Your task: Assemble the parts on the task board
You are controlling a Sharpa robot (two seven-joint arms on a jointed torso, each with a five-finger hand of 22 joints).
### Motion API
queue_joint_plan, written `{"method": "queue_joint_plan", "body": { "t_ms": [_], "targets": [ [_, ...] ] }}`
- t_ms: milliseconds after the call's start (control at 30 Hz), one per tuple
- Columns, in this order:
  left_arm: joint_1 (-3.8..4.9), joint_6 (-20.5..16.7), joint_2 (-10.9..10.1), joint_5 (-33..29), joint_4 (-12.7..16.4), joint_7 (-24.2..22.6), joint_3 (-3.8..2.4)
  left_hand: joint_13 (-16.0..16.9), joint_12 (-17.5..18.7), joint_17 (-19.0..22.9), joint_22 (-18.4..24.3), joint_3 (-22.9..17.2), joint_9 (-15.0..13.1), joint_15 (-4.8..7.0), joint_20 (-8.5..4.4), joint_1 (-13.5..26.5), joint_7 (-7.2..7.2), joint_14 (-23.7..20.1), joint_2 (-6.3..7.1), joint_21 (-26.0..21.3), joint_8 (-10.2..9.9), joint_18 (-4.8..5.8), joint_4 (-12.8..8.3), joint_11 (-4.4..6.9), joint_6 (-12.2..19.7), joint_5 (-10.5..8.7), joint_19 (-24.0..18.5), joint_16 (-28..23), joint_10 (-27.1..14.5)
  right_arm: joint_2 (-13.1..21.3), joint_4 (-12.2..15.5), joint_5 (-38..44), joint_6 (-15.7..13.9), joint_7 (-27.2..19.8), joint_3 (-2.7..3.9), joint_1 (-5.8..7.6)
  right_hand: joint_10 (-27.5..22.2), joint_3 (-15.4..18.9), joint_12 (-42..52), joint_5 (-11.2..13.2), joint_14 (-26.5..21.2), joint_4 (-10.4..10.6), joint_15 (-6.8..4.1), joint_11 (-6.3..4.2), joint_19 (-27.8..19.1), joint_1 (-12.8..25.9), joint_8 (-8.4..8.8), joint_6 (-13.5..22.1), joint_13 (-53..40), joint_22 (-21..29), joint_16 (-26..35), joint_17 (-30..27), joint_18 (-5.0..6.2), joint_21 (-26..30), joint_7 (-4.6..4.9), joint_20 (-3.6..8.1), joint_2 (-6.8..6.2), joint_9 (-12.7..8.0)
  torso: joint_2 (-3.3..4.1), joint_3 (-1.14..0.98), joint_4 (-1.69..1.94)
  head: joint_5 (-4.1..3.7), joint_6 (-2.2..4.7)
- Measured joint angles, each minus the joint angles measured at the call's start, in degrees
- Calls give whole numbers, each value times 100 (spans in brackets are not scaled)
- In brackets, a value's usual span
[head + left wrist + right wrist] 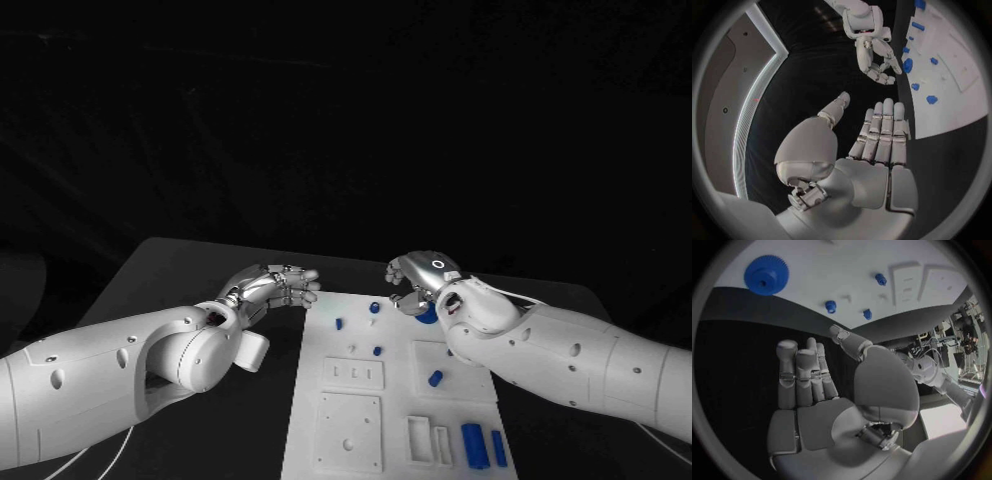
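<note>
The white task board [325, 440] lies in the middle of the table, running toward me. My left hand [274, 285] hovers off its far left corner, fingers straight and close together, palm [873, 150] bare. My right hand [423, 275] hangs over the board's far edge and holds nothing; its palm [817, 405] is bare. A blue gear [427, 313] [766, 274] [907, 65] lies on the board just under the right hand. Small blue pegs [339, 323] [831, 305] stand near the far edge. Two long blue bars [473, 440] lie at the near right.
White raised blocks [353, 375] with slots and holes sit on the board's middle and near part. More blue pegs [378, 351] [436, 378] stand mid-board. Black table [173, 270] surrounds the board, with bare room to its left. My right forearm [577, 360] crosses over the board's right side.
</note>
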State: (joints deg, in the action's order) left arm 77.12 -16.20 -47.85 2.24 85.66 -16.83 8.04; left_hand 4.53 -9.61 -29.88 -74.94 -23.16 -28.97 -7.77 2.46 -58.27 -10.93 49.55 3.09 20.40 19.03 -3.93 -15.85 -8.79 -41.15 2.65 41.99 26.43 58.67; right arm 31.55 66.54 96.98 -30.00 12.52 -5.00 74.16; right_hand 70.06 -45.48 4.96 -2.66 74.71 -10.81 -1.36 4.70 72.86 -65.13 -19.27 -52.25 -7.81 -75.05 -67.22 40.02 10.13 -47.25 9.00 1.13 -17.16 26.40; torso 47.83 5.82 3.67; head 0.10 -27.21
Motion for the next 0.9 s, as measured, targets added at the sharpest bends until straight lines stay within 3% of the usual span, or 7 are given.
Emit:
{"method": "queue_joint_plan", "body": {
  "t_ms": [200,367,533,633,700,767,900],
  "targets": [
    [0,0,-48,1,7,-4,0,0,-10,0,0,0,0,0,0,17,0,0,17,0,0,0,0,0,0,0,0,0,0,380,77,-509,42,-361,67,79,442,286,210,0,33,17,-153,-133,14,156,27,37,-203,0,-63,3,36,0,31,12,20,-4,1,-19,-29,-9,54],
    [0,2,-47,1,4,-7,0,0,-10,0,1,0,0,0,0,23,0,0,23,0,0,2,0,0,0,0,0,0,0,420,-153,-756,186,-670,61,71,1238,620,1006,-45,4,38,-365,-339,116,217,98,168,-1050,0,-212,115,109,-112,-101,114,21,-27,8,-53,-62,10,85],
    [-1,8,-22,2,-40,-9,1,-1,-10,0,1,0,-1,0,0,23,0,0,23,0,0,5,0,0,0,0,0,-4,0,415,-393,-999,342,-883,61,58,1330,817,1914,-178,32,21,-474,-427,157,222,138,193,-1994,0,-371,236,190,-213,-179,155,26,-46,25,-97,-80,16,99],
    [-2,11,-13,2,-53,-10,1,-1,-10,0,1,0,-1,0,0,23,0,0,23,0,0,7,0,0,0,0,0,-22,0,411,-496,-1141,417,-954,61,27,683,1088,3908,-467,-39,-44,-452,-418,210,332,202,269,-3851,0,-710,562,192,-434,-223,208,137,-76,31,-117,-85,11,100],
    [-3,15,-4,2,-68,-11,2,-1,-10,0,2,0,-1,0,0,23,0,0,23,0,0,9,0,0,0,0,0,-22,-1,405,-574,-1249,480,-1010,62,-12,217,1130,4950,-599,-89,-68,-415,-399,217,351,256,317,-4808,0,-840,723,191,-585,-173,217,155,-97,36,-129,-88,4,95],
    [-4,19,8,2,-83,-11,2,-1,-10,0,2,0,-1,0,0,23,0,0,23,0,0,10,0,0,0,0,0,-22,-1,398,-638,-1336,535,-1051,62,-43,56,1165,5510,-671,-106,-65,-380,-478,193,400,276,335,-5337,0,-903,836,188,-711,-130,241,204,-113,41,-147,-92,-5,90],
    [-4,29,22,2,-104,-12,2,-2,-10,0,2,0,-1,0,0,23,0,0,23,0,0,14,0,0,0,0,0,-22,-1,354,-775,-1485,647,-1132,61,-130,-141,1205,5907,-763,-122,-73,-364,-477,133,431,310,361,-5690,0,-933,981,128,-879,-98,299,236,-128,47,-164,-94,-18,79]
  ]
}}
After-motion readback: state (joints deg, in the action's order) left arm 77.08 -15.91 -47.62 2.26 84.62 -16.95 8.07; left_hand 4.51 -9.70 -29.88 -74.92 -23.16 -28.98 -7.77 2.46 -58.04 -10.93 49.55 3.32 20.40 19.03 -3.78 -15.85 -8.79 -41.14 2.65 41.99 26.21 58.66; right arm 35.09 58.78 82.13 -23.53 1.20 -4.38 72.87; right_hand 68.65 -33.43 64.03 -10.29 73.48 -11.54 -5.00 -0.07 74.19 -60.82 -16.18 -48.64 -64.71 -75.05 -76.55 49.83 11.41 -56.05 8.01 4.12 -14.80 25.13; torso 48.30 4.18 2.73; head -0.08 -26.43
